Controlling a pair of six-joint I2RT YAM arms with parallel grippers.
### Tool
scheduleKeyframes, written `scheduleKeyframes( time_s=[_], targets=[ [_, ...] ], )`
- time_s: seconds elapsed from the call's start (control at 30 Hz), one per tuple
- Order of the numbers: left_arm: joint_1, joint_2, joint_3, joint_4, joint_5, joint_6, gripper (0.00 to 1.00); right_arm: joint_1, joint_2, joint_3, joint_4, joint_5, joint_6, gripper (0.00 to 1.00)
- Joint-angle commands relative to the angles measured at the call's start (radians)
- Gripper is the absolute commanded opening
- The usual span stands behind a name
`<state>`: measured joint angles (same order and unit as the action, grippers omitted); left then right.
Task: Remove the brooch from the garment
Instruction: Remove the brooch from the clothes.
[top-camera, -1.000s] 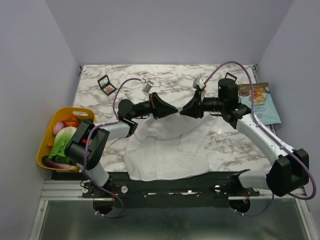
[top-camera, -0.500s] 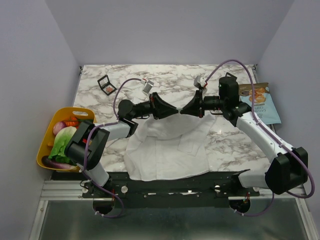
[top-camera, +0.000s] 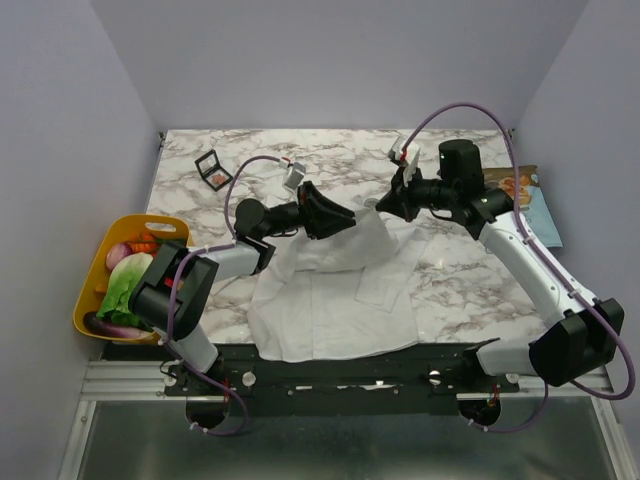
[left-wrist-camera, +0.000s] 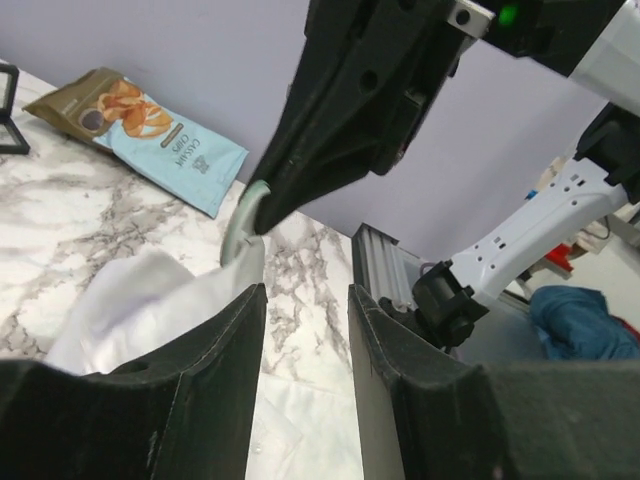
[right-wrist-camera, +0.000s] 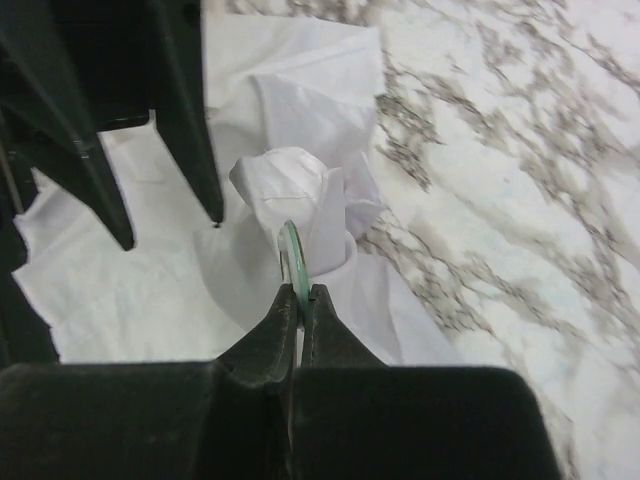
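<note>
Here, in the top view, the right gripper (right-wrist-camera: 298, 292), reaching toward 9 o'clock, pinches the brooch (right-wrist-camera: 291, 250) edge-on above the garment (right-wrist-camera: 130, 280). The left gripper (left-wrist-camera: 305, 295) points toward 3 o'clock, fingers parted.

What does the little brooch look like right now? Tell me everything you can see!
The brooch is a tiny, thin round disc. The right wrist camera sees it edge-on, so mostly its pale green rim shows and no orange-red is visible. It is pinched between the shut fingertips of the right gripper. A bunched-up peak of the white shirt rises to it and seems to touch it. Whether its pin is in the cloth cannot be told.
</note>
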<state>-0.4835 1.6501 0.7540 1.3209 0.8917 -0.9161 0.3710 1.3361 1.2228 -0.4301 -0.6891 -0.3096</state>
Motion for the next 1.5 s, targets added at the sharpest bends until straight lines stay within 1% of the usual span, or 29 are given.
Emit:
scheduleKeyframes(
  time_s=[0.0,0.03,0.1,0.13,0.17,0.33,0.37,0.4,0.5,0.6,0.63,0.67,0.77,0.83,1.0,1.13,1.2,1.33,1.47],
  targets=[
    [-0.001,-0.030,-0.007,0.118,0.019,0.157,0.48,-0.006,0.012,0.075,-0.200,0.230,-0.079,0.01],
    [-0.003,-0.030,-0.008,0.100,0.021,0.211,0.48,-0.007,0.006,0.084,-0.237,0.241,-0.083,0.01],
    [-0.007,-0.027,-0.008,0.000,0.012,0.282,0.49,-0.006,0.006,0.098,-0.275,0.295,-0.092,0.01],
    [-0.012,-0.027,-0.008,-0.041,0.001,0.314,0.50,-0.004,0.011,0.116,-0.326,0.309,-0.098,0.01],
    [-0.015,-0.026,-0.007,-0.113,-0.003,0.382,0.50,-0.006,0.018,0.122,-0.346,0.319,-0.106,0.01],
    [-0.061,-0.035,0.028,-0.336,-0.089,0.574,0.50,0.002,0.041,0.129,-0.462,0.385,-0.125,0.01],
    [-0.073,-0.038,0.042,-0.468,-0.115,0.618,0.50,0.003,0.046,0.130,-0.478,0.399,-0.129,0.01],
    [-0.085,-0.047,0.066,-0.520,-0.132,0.701,0.50,0.005,0.063,0.133,-0.499,0.430,-0.134,0.01],
    [-0.122,-0.059,0.087,-0.615,-0.178,0.776,0.50,0.006,0.096,0.152,-0.584,0.456,-0.148,0.01],
    [-0.161,-0.064,0.119,-0.704,-0.244,0.822,0.50,0.008,0.127,0.190,-0.673,0.454,-0.157,0.01],
    [-0.168,-0.062,0.131,-0.732,-0.263,0.861,0.50,0.008,0.150,0.201,-0.721,0.448,-0.158,0.01],
    [-0.181,-0.064,0.139,-0.767,-0.290,0.873,0.50,0.008,0.162,0.213,-0.742,0.438,-0.160,0.01],
    [-0.185,-0.069,0.146,-0.776,-0.293,0.878,0.50,0.008,0.212,0.256,-0.808,0.364,-0.154,0.01],
    [-0.190,-0.084,0.151,-0.782,-0.292,0.882,0.50,0.008,0.241,0.297,-0.866,0.291,-0.155,0.01],
    [-0.202,-0.116,0.169,-0.836,-0.300,0.911,0.51,0.009,0.313,0.380,-0.944,0.137,-0.170,0.01],
    [-0.208,-0.133,0.182,-0.853,-0.257,0.910,0.53,0.009,0.371,0.460,-1.033,0.057,-0.197,0.01],
    [-0.217,-0.138,0.200,-0.880,-0.241,0.910,0.54,0.011,0.390,0.487,-1.041,0.036,-0.192,0.01],
    [-0.245,-0.150,0.240,-0.960,-0.238,0.973,0.54,0.017,0.416,0.511,-1.023,0.010,-0.166,0.01],
    [-0.279,-0.141,0.269,-1.035,-0.313,1.011,0.54,0.020,0.425,0.508,-0.987,0.010,-0.138,0.01]
  ],
)
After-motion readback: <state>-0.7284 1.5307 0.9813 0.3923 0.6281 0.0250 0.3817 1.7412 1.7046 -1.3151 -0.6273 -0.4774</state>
